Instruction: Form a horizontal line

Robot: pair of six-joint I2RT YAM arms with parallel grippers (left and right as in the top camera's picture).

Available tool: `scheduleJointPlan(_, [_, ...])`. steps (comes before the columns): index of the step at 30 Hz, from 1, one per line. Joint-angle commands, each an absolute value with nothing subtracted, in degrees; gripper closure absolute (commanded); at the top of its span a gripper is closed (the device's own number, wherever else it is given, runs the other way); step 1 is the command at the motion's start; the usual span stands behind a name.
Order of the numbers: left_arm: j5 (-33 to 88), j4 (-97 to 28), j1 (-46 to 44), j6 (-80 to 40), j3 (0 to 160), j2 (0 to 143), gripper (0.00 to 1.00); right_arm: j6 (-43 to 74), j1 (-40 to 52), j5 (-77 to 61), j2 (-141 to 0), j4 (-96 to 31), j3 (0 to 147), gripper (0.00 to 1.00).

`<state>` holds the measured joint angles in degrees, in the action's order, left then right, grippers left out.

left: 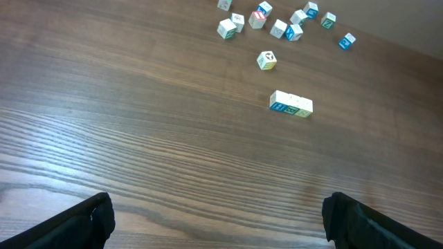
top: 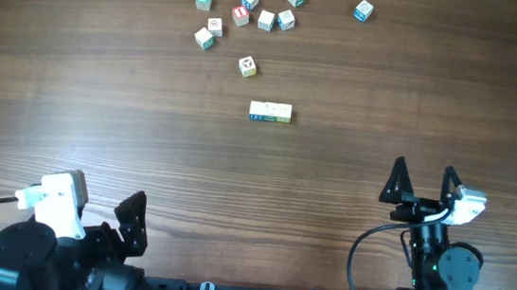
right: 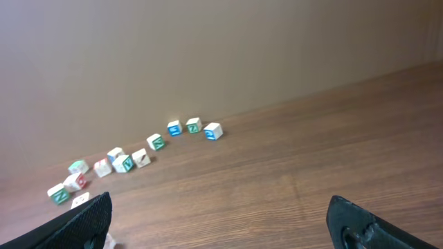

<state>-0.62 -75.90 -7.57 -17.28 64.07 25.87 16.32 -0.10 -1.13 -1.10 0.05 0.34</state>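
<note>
Black fingertips of the left gripper [left: 217, 200] filled the lower corners of its wrist view, spread fully apart with nothing between them; the right gripper [top: 425, 167] stood equally wide and empty. Both arms sat at the near edge of the table [top: 99, 120], the right pointing its fingers toward the far side, the left held high at the corner. The horizontal line [top: 270, 113] lay mid-table, three cubes edge to edge, well apart from both grippers, with a loose cube [top: 247, 66] just beyond it and scattered cubes [top: 242, 15] farther back. Such wooden cubes looked light, rigid and unjoined, so a grip would probably suit one cube's opposite flat faces; squeezing the row endwise could buckle it.
</note>
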Motion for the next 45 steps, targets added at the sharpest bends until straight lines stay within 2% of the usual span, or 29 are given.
scheduleJointPlan(1, [-1.15, -75.75, -7.88, -17.37, 64.07, 25.76, 0.00, 15.16, -0.40, -3.31, -0.21, 0.12, 0.30, 0.00])
scheduleJointPlan(29, [-1.15, -75.77, -7.97, -17.37, 64.07, 25.76, 0.00, 15.18, -0.40, -3.31, -0.21, 0.12, 0.30, 0.00])
scheduleJointPlan(39, [0.43, -76.47, -8.27, -17.15, 63.59, 20.53, 0.00, 15.16, -0.40, -3.31, -0.21, 0.12, 0.30, 0.00])
scheduleJointPlan(45, [1.69, -65.82, -7.97, -16.69, 53.04, 10.28, 0.00, 15.16, -0.40, -3.31, -0.21, 0.12, 0.30, 0.00])
